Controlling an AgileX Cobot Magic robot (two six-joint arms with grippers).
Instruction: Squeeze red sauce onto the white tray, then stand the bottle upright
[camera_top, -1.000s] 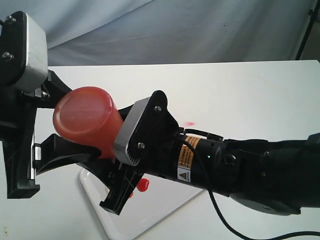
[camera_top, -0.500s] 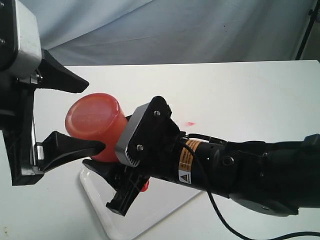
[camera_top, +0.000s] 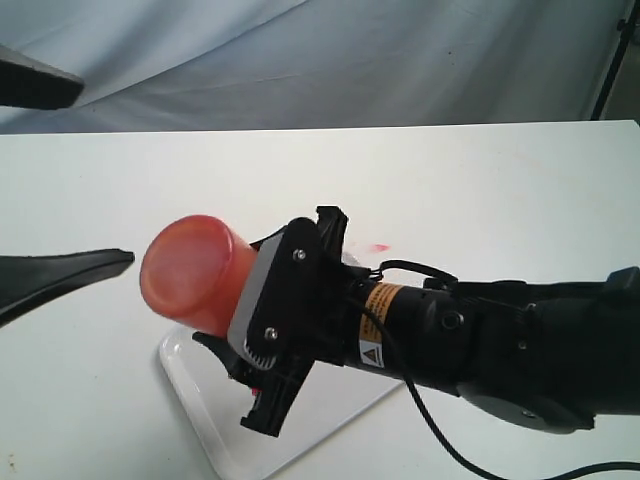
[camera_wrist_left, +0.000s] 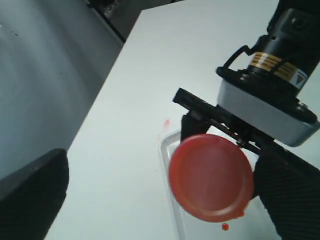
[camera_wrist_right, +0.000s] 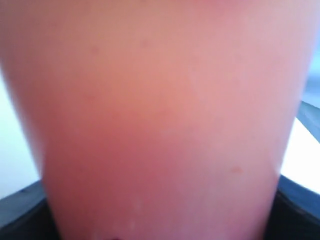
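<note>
Now: left gripper (camera_top: 105, 175) at far left, jaws spread wide, holding nothing. The lower jaw's tip is near the squeeze bottle (camera_top: 195, 270) but apart from it. Bottle tilted, base toward the exterior camera, nozzle end hidden, over the white tray (camera_top: 200, 410). Right gripper (camera_top: 295, 320) has its jaws clamped around the bottle's body. Further right, a small red sauce (camera_top: 378, 247) smear on the table (camera_top: 480, 180).
</note>
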